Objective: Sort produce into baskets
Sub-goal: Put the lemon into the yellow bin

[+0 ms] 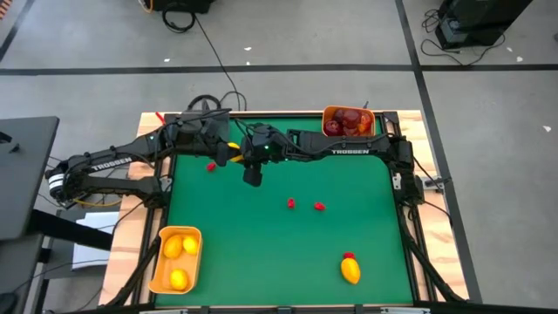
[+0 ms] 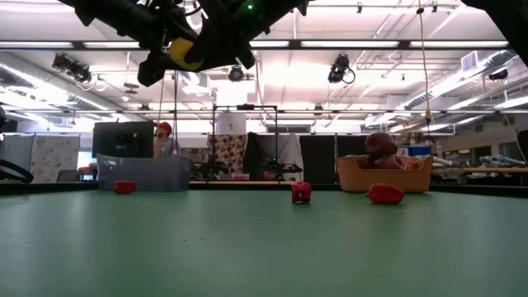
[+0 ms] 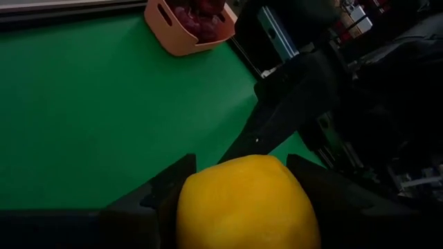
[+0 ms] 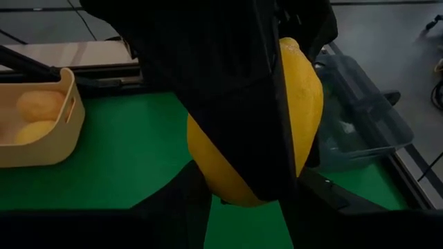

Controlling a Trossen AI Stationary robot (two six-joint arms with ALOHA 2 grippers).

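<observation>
Near left corner: orange bin (image 1: 177, 258) on the green mat (image 1: 261, 253), holding lemons (image 1: 178, 247); count uncertain, two or three.

Far left: left gripper (image 1: 228, 153) raised above the mat, fingers (image 3: 163, 190) closed part-way on a held lemon (image 3: 246, 204) that fills the gap between them. From overhead only a sliver of yellow shows; most of the fruit is covered by the arms.

Just right of it: right gripper (image 1: 253, 174), also raised, meeting the same lemon (image 4: 304, 104). Its own fingers show below the left arm's dark finger in its wrist picture, part open on either side of the lemon's lower end.

Grey tray (image 4: 360, 111): at the far left edge, hidden under the arms from above, seen beside the lemon in the right wrist picture and at mat level (image 2: 144, 173).

Small red bits: one (image 1: 211, 167) near the left gripper, two (image 1: 291, 203) (image 1: 320, 207) mid-mat, well apart from the bins.

Near right: loose lemon (image 1: 350, 271) with a red bit (image 1: 349, 256) touching its far end.

Far right corner: second orange bin (image 1: 349, 120) with dark red fruits (image 1: 343, 120); contents blur together.

Surface: green mat in a wooden frame (image 1: 135, 227). Room: grey floor with cables, ceiling lights, dark partitions behind.
</observation>
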